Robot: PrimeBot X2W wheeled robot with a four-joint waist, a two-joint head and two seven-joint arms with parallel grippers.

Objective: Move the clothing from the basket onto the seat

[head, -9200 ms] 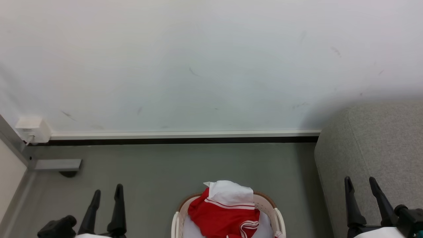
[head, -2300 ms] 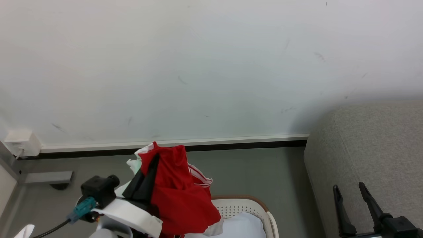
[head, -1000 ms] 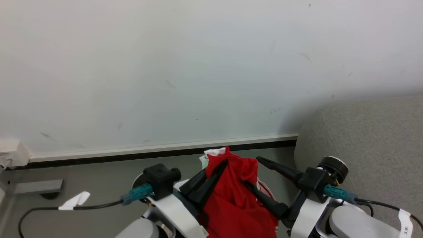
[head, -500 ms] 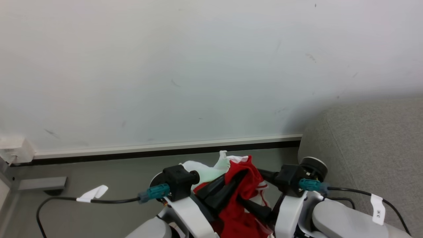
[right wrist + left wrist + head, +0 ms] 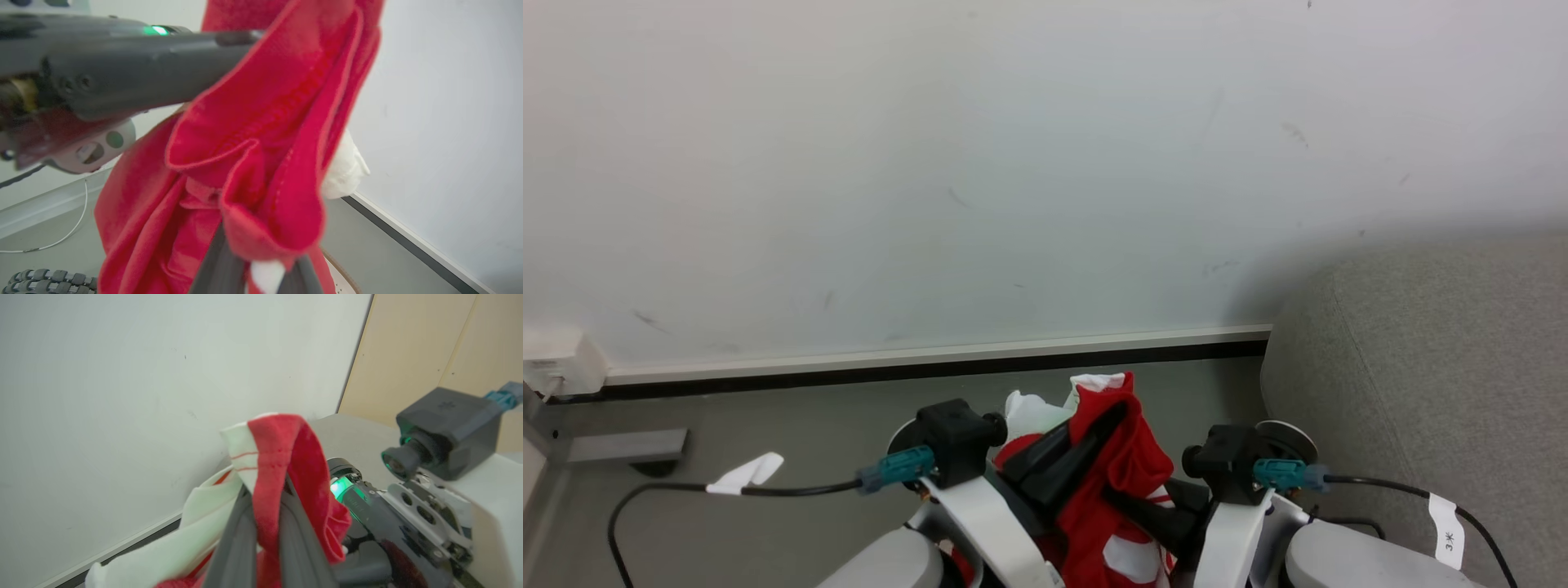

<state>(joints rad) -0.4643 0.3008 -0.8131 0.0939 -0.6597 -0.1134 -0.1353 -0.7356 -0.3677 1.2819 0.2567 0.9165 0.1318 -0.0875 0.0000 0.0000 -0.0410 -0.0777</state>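
Clothing (image 5: pixel 1123 457): we see it raised before the wall, bunched between both arms, left of the seat (image 5: pixel 1421 367).
Left gripper (image 5: pixel 265 490): clamped on a red-and-white hem fold.
Right gripper (image 5: pixel 261 261): pinched together on a lower red fold.
Handling: we judge it light, limp and unbreakable, so it is likely to sag.
Hold: we favour the stitched hems, at two points close together.

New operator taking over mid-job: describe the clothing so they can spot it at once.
Follow the white wall down to its dark skirting, then to the floor left of the grey seat. There, low in the head view, the left hand and right hand both grip the clothing. It is bright red with white panels, against grey and white surroundings.
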